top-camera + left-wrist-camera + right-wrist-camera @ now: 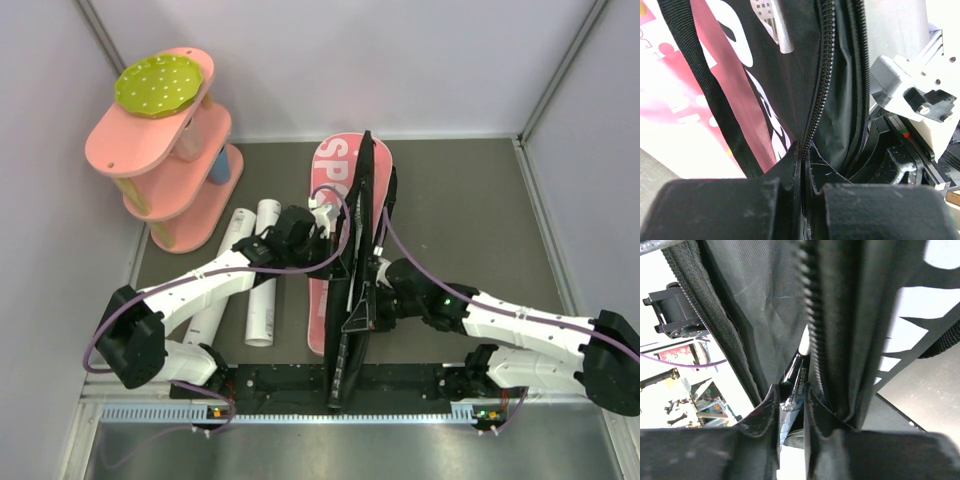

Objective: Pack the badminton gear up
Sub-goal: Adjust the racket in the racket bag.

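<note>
The racket-shaped bag (330, 170) lies pink side up in the middle of the table, a black zippered bag standing on edge over it. My left gripper (325, 235) is shut on the black bag's zipper edge (817, 90), which runs down between its fingertips (804, 150). My right gripper (372, 295) is at the black bag's other side. In the right wrist view it (792, 397) is closed on a racket handle (797, 382), shiny black with "CROSSWAY" lettering, inside the open bag (765, 300). Two long white tubes (263, 285) (222, 270) lie left of the bag.
A pink tiered shelf (165, 150) topped by a green dotted disc (160, 82) stands at the back left. Walls close the table on three sides. The black rail (300, 380) with the arm bases runs along the near edge.
</note>
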Controlling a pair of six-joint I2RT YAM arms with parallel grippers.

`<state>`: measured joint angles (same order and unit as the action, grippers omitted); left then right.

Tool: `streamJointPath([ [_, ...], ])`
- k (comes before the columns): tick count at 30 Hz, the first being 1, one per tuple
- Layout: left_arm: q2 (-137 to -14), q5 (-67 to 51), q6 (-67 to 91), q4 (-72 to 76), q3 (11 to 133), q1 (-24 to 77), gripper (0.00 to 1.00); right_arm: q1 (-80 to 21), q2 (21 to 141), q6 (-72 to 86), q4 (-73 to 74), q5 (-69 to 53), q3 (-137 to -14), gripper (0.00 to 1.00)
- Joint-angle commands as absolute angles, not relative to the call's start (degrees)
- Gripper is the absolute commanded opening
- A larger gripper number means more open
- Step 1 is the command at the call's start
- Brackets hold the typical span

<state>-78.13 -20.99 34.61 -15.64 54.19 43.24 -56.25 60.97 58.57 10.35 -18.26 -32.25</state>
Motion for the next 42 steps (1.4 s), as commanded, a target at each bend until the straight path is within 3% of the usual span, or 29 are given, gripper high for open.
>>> streamJointPath([
  [1, -75.85, -23.99, 35.07, -13.54, 55.20, 44.21, 0.00, -57.13, 60.91, 59.59, 6.51, -14.60, -32.78, 0.04],
  [2, -75.76, -24.17, 35.07, -13.71, 55.20, 44.30, 0.00, -56.95, 60.56, 59.76, 6.16, -13.89, -32.87, 0.00],
  [10, -73.92, -24.70, 36.03, -13.71, 54.05, 45.70, 0.00, -52.48, 56.78, 61.08, 5.19, -10.29, -33.92, 0.00],
  [17, -73.30, -26.19, 37.71, -11.43, 54.58, 46.49, 0.00, -52.47, 63.71, 58.89, 0.97, -7.65, -32.78, 0.00],
  [23, -73.04, -24.26, 36.74, -12.57, 54.76, 46.67, 0.00, -53.17, 61.62, 47.83, 9.92, -9.30, -36.91, 0.00],
  [24, -73.56, -24.00, 36.13, -12.48, 54.67, 46.58, 0.00, -53.17, 61.09, 45.64, 11.41, -10.10, -37.52, 0.01],
  [29, -75.76, -24.26, 36.74, -10.29, 53.27, 46.67, 0.00, -54.76, 52.84, 44.82, 21.96, -9.85, -40.25, 0.29],
  [32, -76.55, -24.70, 37.26, -9.49, 52.91, 46.58, 0.00, -54.67, 48.28, 46.31, 29.25, -7.13, -41.31, 0.38],
  [35, -76.73, -24.61, 37.00, -9.32, 53.00, 46.58, 0.00, -54.23, 46.32, 48.42, 30.59, -10.34, -38.59, 0.41],
  [38, -76.73, -24.44, 36.83, -9.67, 53.00, 46.58, 0.00, -54.40, 48.07, 48.87, 30.50, -16.15, -35.95, 0.34],
  [42, -76.47, -24.43, 37.00, -9.67, 52.91, 46.50, 0.00, -55.63, 47.29, 51.67, 30.59, -16.43, -32.44, 0.38],
])
